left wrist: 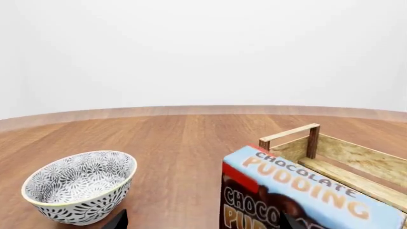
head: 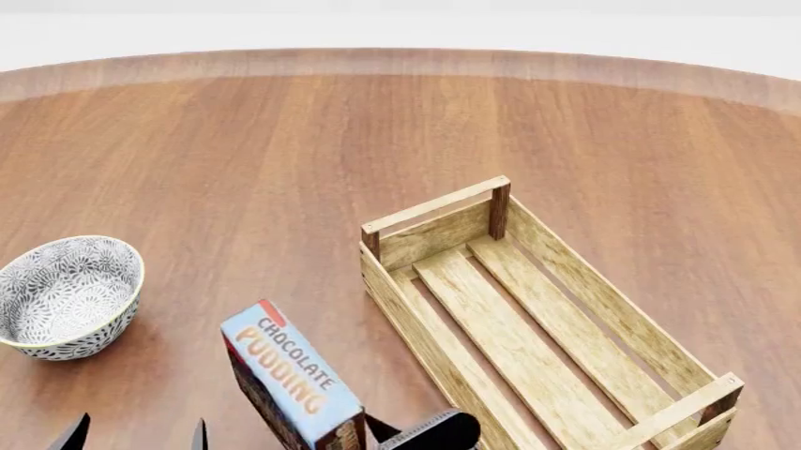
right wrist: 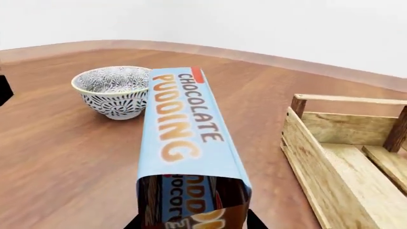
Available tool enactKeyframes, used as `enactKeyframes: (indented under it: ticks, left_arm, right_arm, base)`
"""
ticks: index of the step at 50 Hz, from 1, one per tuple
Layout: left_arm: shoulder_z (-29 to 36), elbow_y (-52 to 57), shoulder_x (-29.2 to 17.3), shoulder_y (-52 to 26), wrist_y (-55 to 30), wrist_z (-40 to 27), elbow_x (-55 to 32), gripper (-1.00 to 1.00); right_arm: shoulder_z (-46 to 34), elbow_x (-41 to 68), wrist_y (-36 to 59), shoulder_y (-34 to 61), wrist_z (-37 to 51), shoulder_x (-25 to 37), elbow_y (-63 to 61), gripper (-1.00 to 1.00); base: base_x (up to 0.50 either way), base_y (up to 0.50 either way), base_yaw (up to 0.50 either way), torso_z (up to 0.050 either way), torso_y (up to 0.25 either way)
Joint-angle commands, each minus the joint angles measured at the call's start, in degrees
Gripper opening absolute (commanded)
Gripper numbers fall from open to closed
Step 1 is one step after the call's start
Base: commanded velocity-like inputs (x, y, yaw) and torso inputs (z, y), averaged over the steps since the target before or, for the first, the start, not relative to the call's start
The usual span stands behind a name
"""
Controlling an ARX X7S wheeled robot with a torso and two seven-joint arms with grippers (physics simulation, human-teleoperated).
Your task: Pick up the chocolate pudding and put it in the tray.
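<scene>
Standing between bowl (head: 66, 295) and tray (head: 414, 323), the chocolate pudding (head: 292, 384) is clamped in the right claw (right wrist: 194, 220).

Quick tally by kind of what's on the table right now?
Pudding cartons: 1, the chocolate pudding, standing beside the tray
Wooden trays: 1, the tray, nothing in it
Patterned bowls: 1, the bowl
Total: 3
</scene>
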Motion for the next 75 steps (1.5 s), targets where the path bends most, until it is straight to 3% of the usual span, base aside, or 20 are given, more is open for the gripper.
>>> enactKeyframes:
  ticks: [1, 54, 75]
  left_arm:
    - [0.20, 0.16, -0.22, -0.05, -0.13, -0.31, -0.23, 1.00]
    - [1.36, -0.66, -0.79, -0.63, 0.36, -1.20, -0.80, 1.00]
    - [1.88, -1.16, -0.97, -0.93, 0.57, -1.49, -0.90, 1.00]
  right_arm:
    - [2.93, 0.76, 2.94, 1.57, 1.92, 2.70, -5.99, -1.00]
    - [11.91, 6.20, 1.53, 9.67, 4.86, 5.26, 8.27, -1.00]
    - [13.04, 3.51, -4.20, 13.06, 7.93, 4.99, 18.81, -1.00]
  base:
    - [0.00, 0.00, 0.00, 0.000, 0.000]
    - [0.00, 0.00, 0.00, 0.000, 0.000]
    - [0.00, 0.00, 0.00, 0.000, 0.000]
